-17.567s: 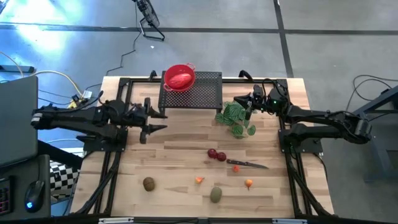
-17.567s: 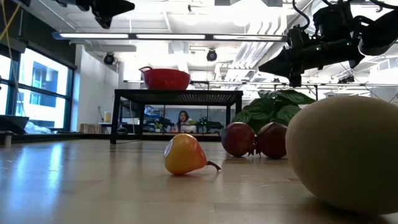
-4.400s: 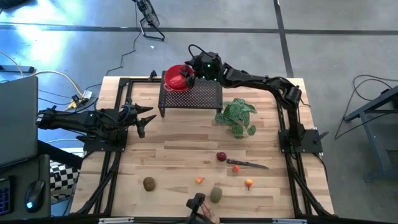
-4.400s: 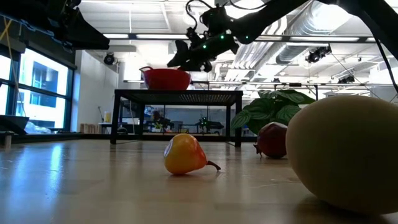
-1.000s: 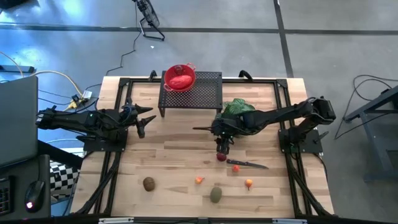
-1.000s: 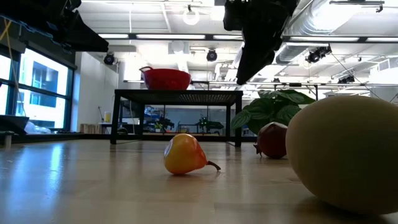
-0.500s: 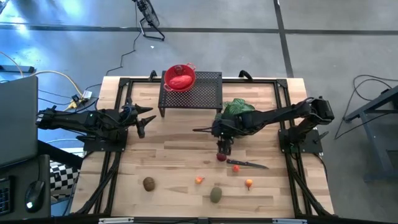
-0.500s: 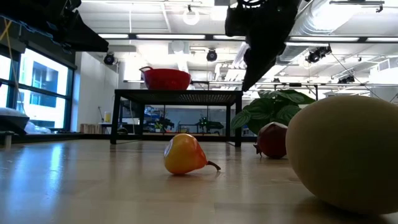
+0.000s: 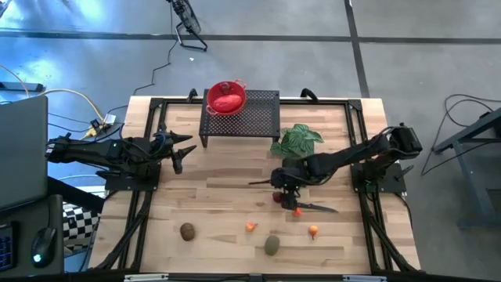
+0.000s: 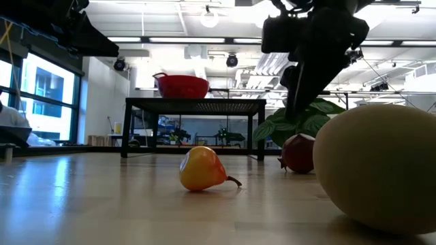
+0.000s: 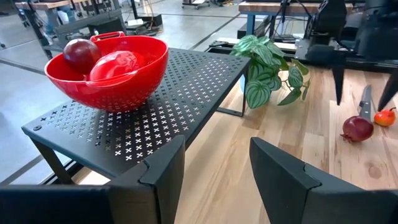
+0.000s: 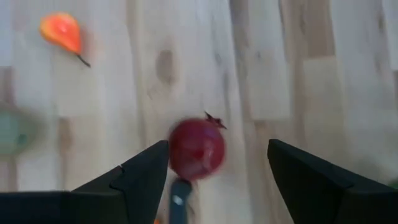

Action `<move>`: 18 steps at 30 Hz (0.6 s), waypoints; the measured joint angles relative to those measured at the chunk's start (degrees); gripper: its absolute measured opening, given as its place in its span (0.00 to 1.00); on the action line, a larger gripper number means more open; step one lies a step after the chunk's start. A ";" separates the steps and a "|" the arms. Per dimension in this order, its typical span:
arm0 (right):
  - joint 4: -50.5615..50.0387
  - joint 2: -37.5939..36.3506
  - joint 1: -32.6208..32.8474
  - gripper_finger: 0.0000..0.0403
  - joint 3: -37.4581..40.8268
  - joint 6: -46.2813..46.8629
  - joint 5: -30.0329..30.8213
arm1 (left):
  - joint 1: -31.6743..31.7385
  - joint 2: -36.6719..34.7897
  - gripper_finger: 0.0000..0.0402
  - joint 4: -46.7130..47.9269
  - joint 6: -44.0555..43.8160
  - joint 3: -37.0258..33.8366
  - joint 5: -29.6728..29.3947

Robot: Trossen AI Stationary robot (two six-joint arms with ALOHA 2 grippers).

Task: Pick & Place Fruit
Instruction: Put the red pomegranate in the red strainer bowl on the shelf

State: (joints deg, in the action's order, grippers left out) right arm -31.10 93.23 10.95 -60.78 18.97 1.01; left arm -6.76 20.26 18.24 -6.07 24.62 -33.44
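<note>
Pomegranate point(image 12: 196, 150) below right gripper point(image 12: 217, 168) fingers.

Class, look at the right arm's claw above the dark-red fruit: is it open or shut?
Open. The right claw has its two fingers spread wide, with the dark-red fruit on the table below them, not yet gripped.

right arm stretched in low over mid-counter, right end effector point(image 9: 286, 197) pointing down, fingers point(image 12: 144, 171) spread wide, nothing between them. left arm parked at left side, left end effector point(image 9: 185, 149) partly open, empty.
</note>
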 joint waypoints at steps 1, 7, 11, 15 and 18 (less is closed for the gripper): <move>0.48 0.00 0.34 0.67 0.21 0.43 0.27 | 0.01 0.00 0.44 0.00 0.00 0.00 0.00; 2.22 0.00 1.99 0.67 0.61 0.74 0.55 | 0.00 -0.01 0.44 0.16 0.00 0.00 0.01; 2.59 0.00 2.29 0.67 0.61 0.74 0.53 | 0.00 -0.01 0.44 0.89 0.00 0.00 -0.01; 4.65 0.00 2.17 0.67 0.61 0.76 0.60 | 0.00 -0.01 0.44 1.90 0.00 0.00 -0.01; 4.82 0.07 2.19 0.67 0.61 0.74 0.56 | 0.01 -0.01 0.44 1.90 -0.19 0.00 -0.01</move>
State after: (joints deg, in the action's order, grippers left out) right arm -26.28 93.30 13.15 -60.16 19.70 1.57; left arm -6.75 20.25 20.14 -6.25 24.62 -33.45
